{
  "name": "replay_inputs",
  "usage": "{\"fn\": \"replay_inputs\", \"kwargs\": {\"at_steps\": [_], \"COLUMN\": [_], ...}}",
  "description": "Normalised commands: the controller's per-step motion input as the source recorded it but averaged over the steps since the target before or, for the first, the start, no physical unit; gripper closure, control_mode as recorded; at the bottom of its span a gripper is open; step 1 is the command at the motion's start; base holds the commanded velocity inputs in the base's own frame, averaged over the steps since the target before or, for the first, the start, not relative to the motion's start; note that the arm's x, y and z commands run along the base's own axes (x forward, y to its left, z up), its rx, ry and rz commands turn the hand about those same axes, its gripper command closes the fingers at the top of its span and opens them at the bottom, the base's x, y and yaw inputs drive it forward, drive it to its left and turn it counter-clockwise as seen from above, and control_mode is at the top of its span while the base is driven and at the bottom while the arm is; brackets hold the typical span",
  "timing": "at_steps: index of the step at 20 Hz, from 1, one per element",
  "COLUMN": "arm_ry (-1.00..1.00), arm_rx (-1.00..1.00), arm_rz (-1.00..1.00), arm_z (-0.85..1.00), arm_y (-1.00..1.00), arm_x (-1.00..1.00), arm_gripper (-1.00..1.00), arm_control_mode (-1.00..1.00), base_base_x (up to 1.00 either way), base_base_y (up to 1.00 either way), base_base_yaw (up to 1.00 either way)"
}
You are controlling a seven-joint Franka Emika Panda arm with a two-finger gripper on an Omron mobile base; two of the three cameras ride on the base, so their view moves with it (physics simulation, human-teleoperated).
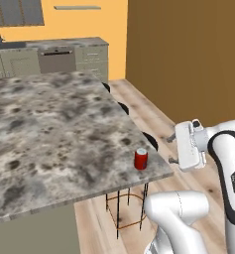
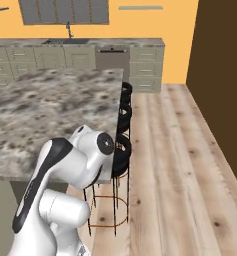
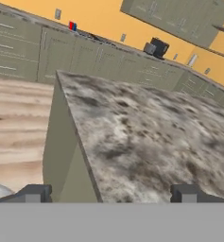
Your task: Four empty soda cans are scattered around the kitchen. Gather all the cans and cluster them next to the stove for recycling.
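Grey-mottled stone island top [image 1: 54, 129]. One red can [image 1: 141, 159] upright near front right corner, just inside the edge. Back counter [image 3: 104, 41]: red and blue cans [image 3: 73, 26], dark boxy appliance [image 3: 157, 47].

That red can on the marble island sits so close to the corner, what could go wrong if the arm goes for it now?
The red can stands upright near the island counter's front corner, so a sideways nudge from the open gripper could tip it or send it over the edge onto the wood floor. The black stools stand just under that edge, so a low swing of the arm might clip them.
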Motion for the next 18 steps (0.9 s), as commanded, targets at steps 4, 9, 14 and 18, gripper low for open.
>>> {"fn": "replay_inputs", "kwargs": {"at_steps": [4,9,14,18], "arm_ry": [0.23,0.13,-0.01,0.0], "arm_rx": [0.0,0.04,0.01,0.02], "arm_rz": [0.0,0.01,0.01,0.05], "arm_z": [-0.22,-0.14,-0.11,-0.29], "arm_y": [-0.22,-0.18,-0.01,0.0], "arm_x": [0.11,0.17,0.06,0.01], "arm_gripper": [-1.0,-1.0,-1.0,-1.0], "arm_control_mode": [-1.0,-1.0,-1.0,-1.0], "base_base_x": [0.0,0.0,0.0,0.0], "base_base_y": [0.0,0.0,0.0,0.0], "base_base_yaw": [0.0,0.0,0.0,0.0]}}
